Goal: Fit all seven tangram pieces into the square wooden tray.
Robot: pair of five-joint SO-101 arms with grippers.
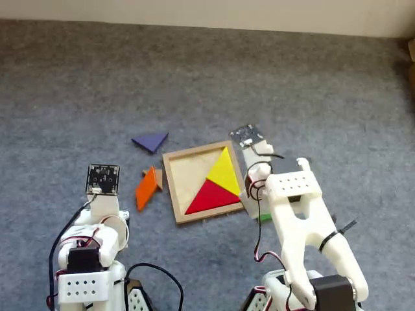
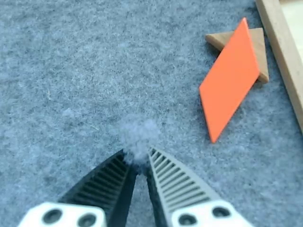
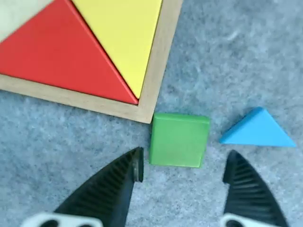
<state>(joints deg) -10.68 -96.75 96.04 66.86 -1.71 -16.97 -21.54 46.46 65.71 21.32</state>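
Right gripper (image 3: 183, 171) is open, its jaws standing on either side of the green square (image 3: 180, 139); to grasp well, I think it should descend straight and centred, clear of the tray (image 3: 155, 66) and the blue triangle (image 3: 258, 128); the square is flat, thick-edged and bright green; it lies on the carpet (image 3: 246, 56) just outside the tray's near right corner.

Place: an indoor robot workbench, lab-like; exact room unclear.
Surface: grey carpet-like felt (image 1: 292, 84) throughout.
Far edge: pale wall strip (image 1: 227, 13).
Gear: white left arm (image 1: 97, 240), white right arm (image 1: 305, 220), loose black cable (image 1: 155, 265).
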